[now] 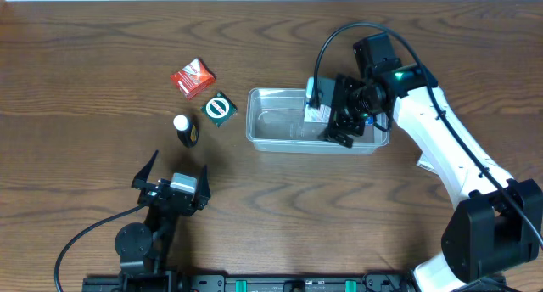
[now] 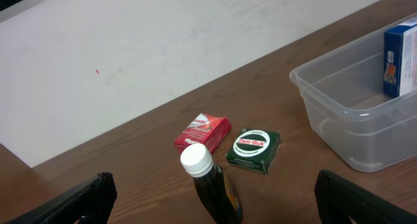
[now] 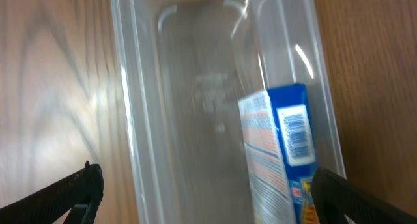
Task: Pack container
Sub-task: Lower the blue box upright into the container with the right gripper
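The container (image 1: pixel 276 131) is a clear plastic tub at the table's middle right. A blue printed packet (image 1: pixel 316 112) stands on edge inside it by the far wall. My right gripper (image 1: pixel 344 114) hangs over the tub's right half. In the right wrist view its fingers (image 3: pixel 215 198) are spread wide, open, with the blue packet (image 3: pixel 280 152) beside the right finger inside the container (image 3: pixel 189 100). My left gripper (image 1: pixel 174 188) is open and empty near the front left. In the left wrist view it (image 2: pixel 215 201) faces a dark bottle (image 2: pixel 212 185); the container (image 2: pixel 339 113) and blue packet (image 2: pixel 401 58) are at right.
Left of the tub lie a red packet (image 1: pixel 193 77), a green Zam-Buk box (image 1: pixel 220 109) and the dark white-capped bottle (image 1: pixel 185 129). In the left wrist view the red packet (image 2: pixel 203 131) and green box (image 2: pixel 254 149) lie behind the bottle.
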`<move>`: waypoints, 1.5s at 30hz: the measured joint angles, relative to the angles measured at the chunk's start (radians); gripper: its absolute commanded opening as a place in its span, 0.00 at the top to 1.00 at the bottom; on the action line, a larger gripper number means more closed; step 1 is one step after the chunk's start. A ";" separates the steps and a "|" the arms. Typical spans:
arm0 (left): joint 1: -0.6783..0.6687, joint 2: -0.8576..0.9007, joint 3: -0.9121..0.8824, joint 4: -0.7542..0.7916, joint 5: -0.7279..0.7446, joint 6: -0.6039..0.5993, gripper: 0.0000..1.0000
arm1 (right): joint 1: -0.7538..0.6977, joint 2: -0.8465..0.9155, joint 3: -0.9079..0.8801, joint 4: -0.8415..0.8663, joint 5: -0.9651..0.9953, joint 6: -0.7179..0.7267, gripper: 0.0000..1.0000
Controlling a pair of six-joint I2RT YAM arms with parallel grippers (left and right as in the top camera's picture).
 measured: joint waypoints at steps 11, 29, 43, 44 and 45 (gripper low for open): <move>0.000 0.000 0.000 0.000 0.000 0.000 0.02 | -0.004 0.000 0.000 0.160 0.082 0.555 0.84; 0.000 0.000 0.000 0.000 0.000 0.000 0.02 | -0.008 0.002 0.000 0.172 0.385 1.007 0.99; 0.000 0.000 0.000 0.000 0.000 0.000 0.02 | -0.008 0.007 0.000 0.169 0.392 1.024 0.99; 0.000 0.000 0.000 0.000 0.000 0.000 0.02 | -0.008 0.007 0.000 0.169 0.392 1.024 0.99; 0.000 0.000 0.000 0.000 0.000 0.000 0.02 | -0.008 0.007 0.000 0.169 0.393 1.024 0.99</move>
